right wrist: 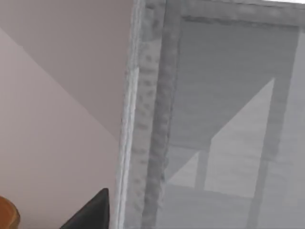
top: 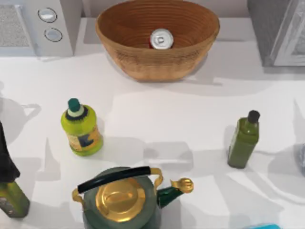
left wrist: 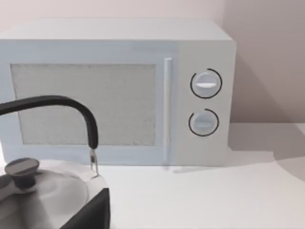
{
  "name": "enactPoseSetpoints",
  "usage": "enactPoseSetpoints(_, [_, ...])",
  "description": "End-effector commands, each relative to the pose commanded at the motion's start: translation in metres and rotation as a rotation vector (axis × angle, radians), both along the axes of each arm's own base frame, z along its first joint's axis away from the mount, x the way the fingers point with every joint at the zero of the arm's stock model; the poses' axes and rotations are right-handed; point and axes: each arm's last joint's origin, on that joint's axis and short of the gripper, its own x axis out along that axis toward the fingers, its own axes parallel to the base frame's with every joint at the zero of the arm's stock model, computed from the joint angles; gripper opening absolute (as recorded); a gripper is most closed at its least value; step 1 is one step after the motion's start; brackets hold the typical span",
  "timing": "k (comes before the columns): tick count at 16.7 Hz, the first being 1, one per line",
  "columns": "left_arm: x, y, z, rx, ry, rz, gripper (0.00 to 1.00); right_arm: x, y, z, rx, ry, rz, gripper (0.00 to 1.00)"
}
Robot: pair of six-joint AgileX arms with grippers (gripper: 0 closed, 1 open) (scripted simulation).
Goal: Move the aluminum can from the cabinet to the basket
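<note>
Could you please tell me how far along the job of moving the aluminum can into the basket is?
It looks essentially done: the aluminum can stands upright inside the basket, away from the cabinet at the table's far right. Nothing is in hand; no tool is on the can. What may remain, I judge, is only for the arms to settle back.

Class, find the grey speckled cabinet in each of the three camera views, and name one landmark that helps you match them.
Top view: the cabinet fills the upper right corner, right of the basket.
Left wrist view: this camera faces the white microwave and a kettle instead.
Right wrist view: the cabinet's speckled frame, close up, meets the pinkish wall.
Shared landmark: the basket, whose tan edge peeks in beside that wall.
</note>
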Motion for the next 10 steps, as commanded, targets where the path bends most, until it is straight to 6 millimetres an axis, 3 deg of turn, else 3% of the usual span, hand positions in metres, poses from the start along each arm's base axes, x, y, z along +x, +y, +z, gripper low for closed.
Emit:
enactPoseSetpoints(4, [0.0,0.0,0.0,0.0,0.0,0.0,1.0,0.013,-0.062,-0.026,-0.039,0.049,-0.065,1.0])
enactPoseSetpoints(7, [0.0,0.0,0.0,0.0,0.0,0.0,1.0,0.006,-0.102,-0.06,-0.008,0.125,-0.114,1.0])
enactPoseSetpoints(10, [0.0,0.0,0.0,0.0,0.0,0.0,1.0,-0.008,-0.127,-0.09,0.057,0.194,-0.16,1.0])
